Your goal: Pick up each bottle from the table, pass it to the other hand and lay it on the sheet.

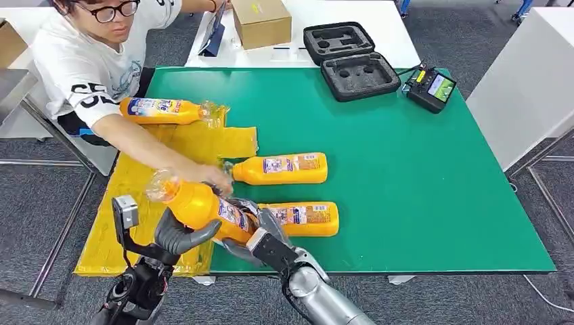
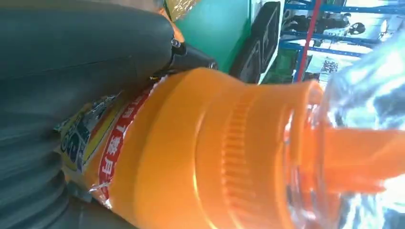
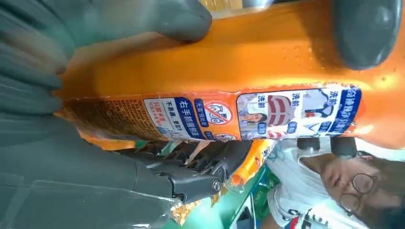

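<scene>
While both robot hands close around it, the held orange bottle (image 1: 203, 206) hangs tilted over the near edge of the green table (image 1: 420, 176), its clear cap (image 1: 160, 185) pointing toward the yellow sheet (image 1: 128, 223). The left hand (image 1: 181, 237) grasps it from below near the shoulder, thick grey thumb (image 2: 86, 43) pressed on the body. The right hand (image 1: 260, 233) wraps the labelled lower part, fingers (image 3: 143, 19) curled over the orange plastic. Up close, the bottle is glossy orange with a ribbed collar beneath the transparent cap, and its torn, wrinkled label (image 3: 248, 114) carries blue and red printed panels with small pictures. A person's hand (image 1: 210, 177) reaches across behind the bottle's labelled middle.

Two more orange bottles lie flat on the table: the middle bottle (image 1: 281, 168) just beyond the held one, and the near bottle (image 1: 304, 218) beside the right hand. A fourth bottle (image 1: 162, 110) lies on the sheet's far end. An open black foam case (image 1: 352, 59), a handheld controller (image 1: 431, 88) and a cardboard box (image 1: 261, 20) sit farther back.
</scene>
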Available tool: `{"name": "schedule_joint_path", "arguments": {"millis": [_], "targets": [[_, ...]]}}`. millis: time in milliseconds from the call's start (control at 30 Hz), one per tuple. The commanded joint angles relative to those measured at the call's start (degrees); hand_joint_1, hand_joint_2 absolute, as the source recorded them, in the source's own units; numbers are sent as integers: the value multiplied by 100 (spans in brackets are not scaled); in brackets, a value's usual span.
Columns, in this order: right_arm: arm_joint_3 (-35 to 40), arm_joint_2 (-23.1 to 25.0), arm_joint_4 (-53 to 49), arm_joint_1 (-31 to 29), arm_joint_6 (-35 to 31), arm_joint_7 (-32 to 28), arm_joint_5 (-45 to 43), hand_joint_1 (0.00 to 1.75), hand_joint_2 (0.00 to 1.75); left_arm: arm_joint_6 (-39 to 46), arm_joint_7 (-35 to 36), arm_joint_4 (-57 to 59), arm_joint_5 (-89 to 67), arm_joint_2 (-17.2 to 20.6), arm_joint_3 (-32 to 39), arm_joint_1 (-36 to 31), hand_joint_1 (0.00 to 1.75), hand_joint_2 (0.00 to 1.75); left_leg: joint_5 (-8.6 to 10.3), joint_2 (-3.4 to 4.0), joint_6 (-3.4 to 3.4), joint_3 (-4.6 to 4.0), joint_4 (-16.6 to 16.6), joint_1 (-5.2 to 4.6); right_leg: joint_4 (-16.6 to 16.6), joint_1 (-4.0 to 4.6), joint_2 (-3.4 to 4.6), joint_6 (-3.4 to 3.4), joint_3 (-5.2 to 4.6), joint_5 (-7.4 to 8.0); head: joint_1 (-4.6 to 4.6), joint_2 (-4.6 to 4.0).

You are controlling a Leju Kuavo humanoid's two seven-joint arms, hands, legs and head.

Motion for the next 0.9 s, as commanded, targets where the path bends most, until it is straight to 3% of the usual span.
{"name": "schedule_joint_path", "arguments": {"millis": [33, 167, 200, 233, 300, 333, 500, 700, 900], "targets": [[65, -32, 342, -190, -28, 11, 55, 175, 175, 27, -6, 251, 92, -24, 62, -157, 175, 175, -8, -7, -1, 26, -5, -1, -4, -2, -1, -1, 27, -9, 0, 0], [69, -54, 365, -202, -124, 43, 169, 175, 175, 9, -90, 189, 191, -65, 138, -107, 175, 175, -4, -5, 0, 18, -6, -3, -3, -4, -1, 0, 17, -6, 2, 0], [71, -69, 365, -205, -165, 47, 198, 168, 175, 9, -98, 179, 195, -76, 145, -111, 175, 175, -9, -5, 0, 29, -5, -2, -4, -3, 1, -1, 28, -10, 2, 0], [71, -84, 369, -208, -306, 72, 274, 0, 175, 12, -111, 171, 207, -92, 160, -105, 175, 175, -14, -6, -1, 41, -7, -2, -5, -3, 3, -1, 40, -14, 2, 0], [24, -92, 278, -179, -447, 85, 337, 0, 175, 55, -159, 149, 190, -128, 211, -100, 175, 175, -16, -14, -1, 46, -5, -2, -4, -3, -4, -2, 48, -19, 2, 0], [3, -96, 189, -161, -605, 64, 396, 0, 0, 148, -214, 139, 102, -131, 238, -119, 175, 175, -6, -11, -1, 23, -5, -1, -4, -1, -5, -1, 24, -9, 2, 0], [34, -234, -871, 162, -798, 150, 617, 0, 0, 743, -477, 126, -380, -122, 354, -218, 175, 175, -4, -12, 0, 10, 0, -1, 0, -2, -8, 0, 12, -8, 2, 0], [39, -250, -968, 211, -798, 180, 624, 0, 0, 736, -477, 131, -379, -128, 353, -213, 175, 175, 1, -10, 0, 5, -3, 0, -3, 0, -8, 0, 5, -2, 2, 0], [240, -430, -1906, 460, -278, 219, 476, 0, 0, 1000, -657, 77, -541, -158, 612, -144, 175, 175, -9, -12, 0, 21, -1, 0, -2, -1, -7, 0, 23, -12, 4, 0]]}}
